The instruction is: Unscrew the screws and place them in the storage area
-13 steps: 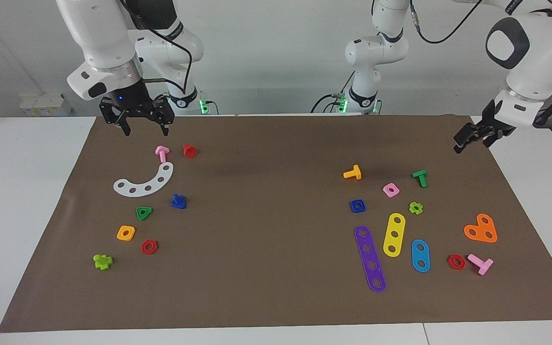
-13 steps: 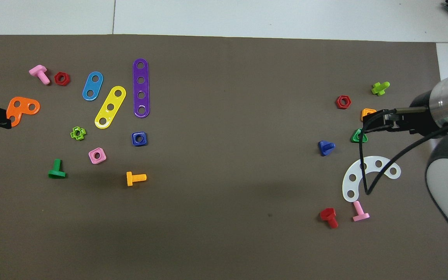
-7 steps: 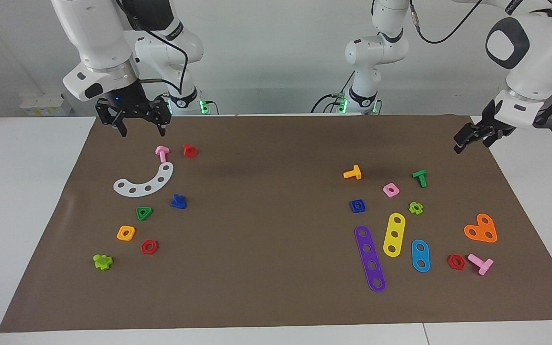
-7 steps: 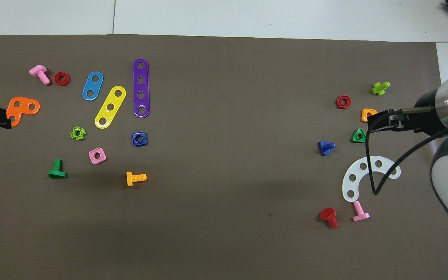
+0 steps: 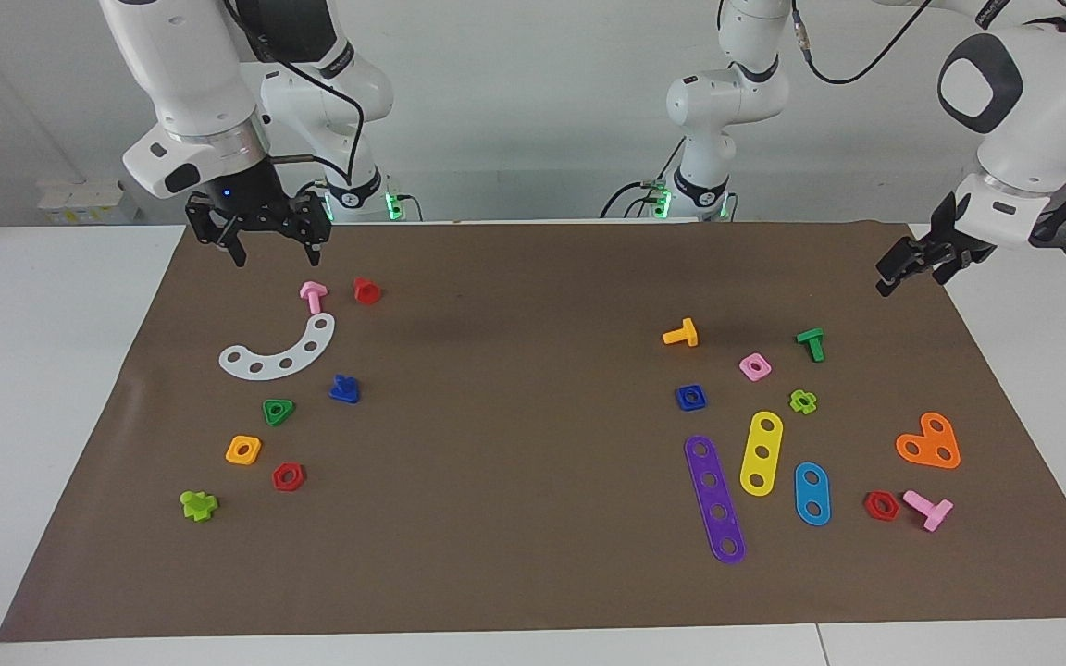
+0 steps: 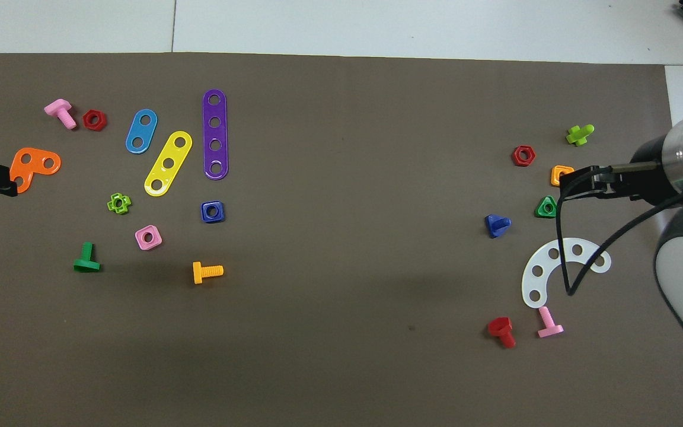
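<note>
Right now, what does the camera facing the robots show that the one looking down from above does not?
Only the facing view shows most of the arms, with both bases, the wall and the right gripper hanging open above the mat's edge near the pink bolt. Both views show the white table strip past the mat. Both share the brown mat, the blue screw, the white curved strip, the purple strip and the open left gripper at the mat's edge.

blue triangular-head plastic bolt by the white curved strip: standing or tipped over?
Tipped over on its side: the small blue plastic bolt has its short stem pointing sideways, apart from the white curved holed strip.
</note>
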Action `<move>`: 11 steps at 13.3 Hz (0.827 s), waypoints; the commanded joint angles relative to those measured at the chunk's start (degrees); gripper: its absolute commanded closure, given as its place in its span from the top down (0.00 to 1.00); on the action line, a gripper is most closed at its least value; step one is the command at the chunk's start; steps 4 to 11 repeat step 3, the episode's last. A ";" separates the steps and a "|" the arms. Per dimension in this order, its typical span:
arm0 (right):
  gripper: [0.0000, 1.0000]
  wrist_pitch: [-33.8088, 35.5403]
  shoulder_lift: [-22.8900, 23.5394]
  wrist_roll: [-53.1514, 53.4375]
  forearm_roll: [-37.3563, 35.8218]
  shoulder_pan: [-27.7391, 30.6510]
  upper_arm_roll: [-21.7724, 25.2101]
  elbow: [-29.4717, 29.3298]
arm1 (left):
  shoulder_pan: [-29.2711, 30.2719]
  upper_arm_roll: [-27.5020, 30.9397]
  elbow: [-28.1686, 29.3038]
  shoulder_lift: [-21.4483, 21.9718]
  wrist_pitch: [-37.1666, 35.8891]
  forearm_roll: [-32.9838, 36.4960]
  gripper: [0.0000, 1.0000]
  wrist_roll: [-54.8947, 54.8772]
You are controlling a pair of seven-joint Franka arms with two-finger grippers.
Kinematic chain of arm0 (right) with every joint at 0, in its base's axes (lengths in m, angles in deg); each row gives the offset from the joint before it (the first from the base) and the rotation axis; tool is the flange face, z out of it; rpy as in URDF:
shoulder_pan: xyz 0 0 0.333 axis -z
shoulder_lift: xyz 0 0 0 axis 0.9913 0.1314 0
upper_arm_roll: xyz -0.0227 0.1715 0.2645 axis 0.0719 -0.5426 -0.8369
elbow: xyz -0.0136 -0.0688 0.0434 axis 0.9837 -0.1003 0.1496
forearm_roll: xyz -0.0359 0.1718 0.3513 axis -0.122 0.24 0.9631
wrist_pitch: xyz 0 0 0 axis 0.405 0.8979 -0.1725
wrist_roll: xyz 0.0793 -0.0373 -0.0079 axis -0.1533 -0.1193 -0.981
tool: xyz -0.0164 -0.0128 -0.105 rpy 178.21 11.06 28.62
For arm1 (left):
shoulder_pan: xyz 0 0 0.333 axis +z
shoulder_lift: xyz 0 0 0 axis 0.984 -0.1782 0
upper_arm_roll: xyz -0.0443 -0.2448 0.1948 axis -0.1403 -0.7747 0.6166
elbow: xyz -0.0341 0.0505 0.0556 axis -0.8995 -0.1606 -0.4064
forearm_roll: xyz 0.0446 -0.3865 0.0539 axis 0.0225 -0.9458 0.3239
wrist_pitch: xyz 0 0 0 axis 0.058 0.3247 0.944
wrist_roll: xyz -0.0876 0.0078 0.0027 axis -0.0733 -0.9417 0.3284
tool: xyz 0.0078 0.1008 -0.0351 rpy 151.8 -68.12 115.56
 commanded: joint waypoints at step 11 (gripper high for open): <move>1.00 -1.70 -1.70 -2.89 0.64 0.85 -0.20 2.39 | 0.29 -0.20 2.00 1.71 1.22 1.07 1.00 0.28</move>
